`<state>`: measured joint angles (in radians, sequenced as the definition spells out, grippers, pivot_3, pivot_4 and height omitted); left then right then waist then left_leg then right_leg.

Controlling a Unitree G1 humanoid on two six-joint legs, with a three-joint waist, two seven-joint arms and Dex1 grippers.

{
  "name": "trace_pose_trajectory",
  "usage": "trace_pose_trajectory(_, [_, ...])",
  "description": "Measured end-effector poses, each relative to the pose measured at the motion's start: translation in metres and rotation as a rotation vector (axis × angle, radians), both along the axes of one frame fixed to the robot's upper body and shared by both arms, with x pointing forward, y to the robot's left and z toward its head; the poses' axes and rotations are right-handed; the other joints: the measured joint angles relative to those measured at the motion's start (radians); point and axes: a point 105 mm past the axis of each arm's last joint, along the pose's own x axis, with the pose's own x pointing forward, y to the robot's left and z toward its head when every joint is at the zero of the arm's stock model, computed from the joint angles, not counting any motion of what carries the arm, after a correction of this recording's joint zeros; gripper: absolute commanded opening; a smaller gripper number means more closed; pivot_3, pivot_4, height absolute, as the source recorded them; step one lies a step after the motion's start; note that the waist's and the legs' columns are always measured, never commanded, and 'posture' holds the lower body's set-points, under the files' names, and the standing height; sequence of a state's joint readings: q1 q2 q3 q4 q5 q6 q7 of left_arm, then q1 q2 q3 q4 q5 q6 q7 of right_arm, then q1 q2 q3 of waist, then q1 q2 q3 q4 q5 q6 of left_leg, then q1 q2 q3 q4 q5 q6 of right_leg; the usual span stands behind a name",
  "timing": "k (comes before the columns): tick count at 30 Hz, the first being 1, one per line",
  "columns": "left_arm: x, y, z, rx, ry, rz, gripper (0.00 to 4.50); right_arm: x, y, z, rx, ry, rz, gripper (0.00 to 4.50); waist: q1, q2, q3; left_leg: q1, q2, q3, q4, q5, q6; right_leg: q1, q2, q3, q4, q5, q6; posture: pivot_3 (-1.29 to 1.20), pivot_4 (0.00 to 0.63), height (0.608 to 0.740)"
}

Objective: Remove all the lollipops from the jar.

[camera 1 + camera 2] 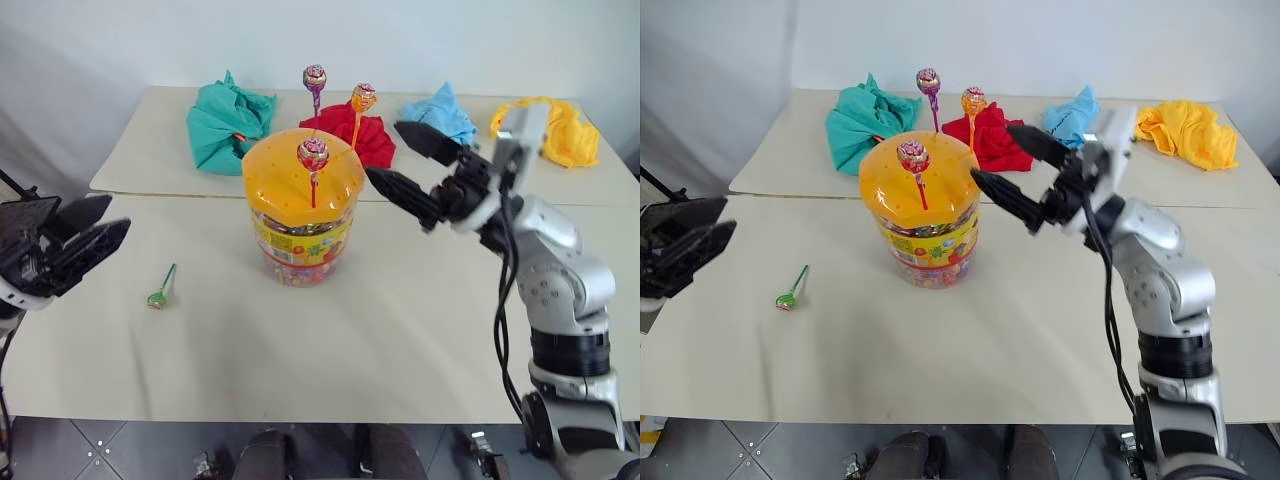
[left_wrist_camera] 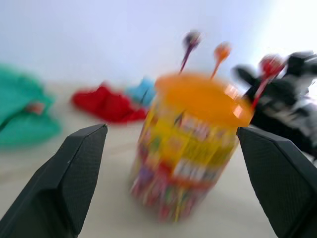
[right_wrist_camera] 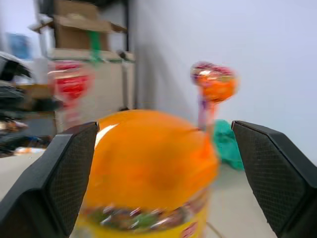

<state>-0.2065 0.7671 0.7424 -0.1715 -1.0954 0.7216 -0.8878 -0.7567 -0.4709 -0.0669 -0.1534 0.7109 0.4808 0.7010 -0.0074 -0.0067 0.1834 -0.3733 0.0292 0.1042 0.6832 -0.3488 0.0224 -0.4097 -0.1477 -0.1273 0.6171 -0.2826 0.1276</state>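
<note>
Left gripper point(image 1: 75, 245): at the left edge above the desk point(image 1: 400, 340), jaws spread wide, holding nothing. Green lollipop point(image 1: 158, 296): lying flat on the desk just right of that gripper, out of the jar and apart from it. Teal cloth point(image 1: 225, 125): heaped at the far left. Jar point(image 1: 302, 205): upright at the desk's centre, domed orange lid in place, small wrapped candies showing through the clear wall behind a yellow label. Three lollipops stand in the lid on their sticks: red lollipop point(image 1: 313, 154) on the near side, purple lollipop point(image 1: 314, 78) at the far side, orange lollipop point(image 1: 363, 97) to the far right. Red cloth point(image 1: 362, 135): behind the jar. Right gripper point(image 1: 408, 165): raised just right of the jar's lid, jaws fully apart, empty, pointed toward the sticks. Blue cloth point(image 1: 442, 112) and yellow cloth point(image 1: 565, 130): far right. Risks, as judged: the open jaws stand close to the lid, so a low or wide approach could shove or tip the light jar; the sticks are thin and closely set, so a closing grip may miss, catch two, or knock a neighbour askew; a pull off the stick's axis could lift or drag the jar.
</note>
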Motion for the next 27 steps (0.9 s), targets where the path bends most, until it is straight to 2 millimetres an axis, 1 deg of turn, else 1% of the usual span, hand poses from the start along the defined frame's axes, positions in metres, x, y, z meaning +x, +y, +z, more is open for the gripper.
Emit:
trace_pose_trajectory(3, [0.003,-0.017,0.003,-0.043,-0.037,-0.054,4.44,0.018,0.010,-0.002,0.003,0.070,-0.022,4.50,-0.003,0.000,0.000,0.000,-0.001,0.001,0.000,0.000,0.000,-0.001,0.000,0.000,0.001,0.000,0.000,0.00,0.150,0.740])
trace_pose_trajectory(5, [0.004,-0.028,0.004,-0.045,-0.065,-0.085,4.44,0.026,0.015,-0.002,-0.003,0.094,-0.034,4.50,-0.005,0.000,0.000,-0.001,-0.001,0.001,0.000,0.000,0.000,-0.001,0.001,0.000,0.001,0.000,0.000,0.00,0.150,0.740])
trace_pose_trajectory(8, [0.005,-0.034,0.004,-0.035,-0.078,-0.099,4.50,0.031,0.026,-0.002,-0.008,0.115,-0.027,3.94,-0.015,0.000,0.000,-0.001,-0.001,0.001,0.000,0.000,0.000,-0.001,0.002,0.000,0.001,0.000,0.000,0.00,0.150,0.740])
trace_pose_trajectory(9, [0.005,-0.035,0.004,-0.033,-0.082,-0.099,4.50,0.033,0.028,-0.002,-0.009,0.124,-0.026,3.67,-0.018,0.000,0.000,-0.001,-0.001,0.001,0.000,0.000,0.000,-0.001,0.002,0.000,0.001,0.000,0.000,0.00,0.150,0.740])
trace_pose_trajectory(13, [0.005,-0.036,0.003,-0.031,-0.086,-0.096,4.50,0.034,0.031,-0.004,-0.006,0.132,-0.026,2.25,-0.022,0.000,0.000,-0.001,0.000,0.002,0.000,0.000,0.000,-0.001,0.002,0.000,0.000,0.000,0.000,0.00,0.150,0.740])
trace_pose_trajectory(14, [0.005,-0.036,0.002,-0.031,-0.085,-0.094,4.50,0.035,0.032,-0.005,-0.001,0.138,-0.023,1.99,-0.022,0.000,0.000,-0.001,0.000,0.002,0.000,0.000,0.000,-0.001,0.002,0.000,0.000,0.000,0.000,0.00,0.150,0.740])
trace_pose_trajectory(16, [0.004,-0.035,0.001,-0.031,-0.084,-0.092,4.50,0.035,0.033,-0.004,0.014,0.141,-0.014,1.29,-0.022,0.000,0.000,-0.001,0.000,0.002,0.000,0.000,0.000,-0.001,0.003,0.000,0.000,0.000,0.000,0.00,0.150,0.740])
trace_pose_trajectory(18, [0.004,-0.035,0.000,-0.030,-0.089,-0.096,4.50,0.034,0.034,-0.001,0.038,0.137,-0.005,0.61,-0.022,0.000,0.000,-0.001,0.000,0.002,0.000,0.000,0.000,-0.002,0.003,0.001,0.000,0.000,0.000,0.00,0.150,0.740])
trace_pose_trajectory(20, [0.003,-0.035,-0.001,-0.028,-0.091,-0.111,4.50,0.032,0.033,0.006,0.081,0.117,0.007,0.03,-0.022,0.000,0.000,-0.001,0.000,0.002,0.000,0.000,0.000,-0.002,0.003,0.001,0.000,0.000,0.000,0.00,0.150,0.740])
trace_pose_trajectory(23, [0.004,-0.037,-0.007,-0.028,-0.071,-0.150,4.50,0.026,0.020,0.024,0.187,0.062,0.045,0.03,-0.019,0.000,0.000,-0.001,0.000,0.002,0.000,0.000,0.000,-0.001,0.003,0.001,0.000,0.000,0.000,0.00,0.150,0.740])
trace_pose_trajectory(24, [0.004,-0.038,-0.008,-0.018,-0.066,-0.173,4.50,0.022,0.010,0.031,0.208,0.027,0.060,0.03,-0.016,0.000,0.000,-0.002,-0.001,0.002,0.000,0.000,0.000,-0.001,0.003,0.001,0.000,0.000,0.000,0.00,0.150,0.740])
trace_pose_trajectory(25, [0.004,-0.040,-0.009,0.003,-0.064,-0.196,4.50,0.019,-0.005,0.035,0.176,-0.003,0.041,0.03,-0.013,0.000,0.000,-0.003,-0.001,0.002,0.000,0.000,0.000,-0.001,0.003,0.001,-0.001,0.000,0.000,0.00,0.150,0.740])
trace_pose_trajectory(26, [0.003,-0.042,-0.009,0.033,-0.062,-0.219,4.50,0.017,-0.027,0.031,0.088,-0.026,-0.011,0.03,-0.004,0.000,0.000,-0.003,-0.001,0.003,0.000,-0.001,0.001,-0.001,0.003,0.000,-0.002,0.000,0.000,0.00,0.150,0.740])
trace_pose_trajectory(27, [0.002,-0.041,-0.010,0.047,-0.062,-0.223,4.50,0.017,-0.041,0.027,0.044,-0.022,-0.051,0.03,-0.002,0.000,0.000,-0.003,-0.001,0.004,0.000,-0.001,0.002,0.000,0.003,0.000,-0.003,0.000,0.000,0.00,0.150,0.740])
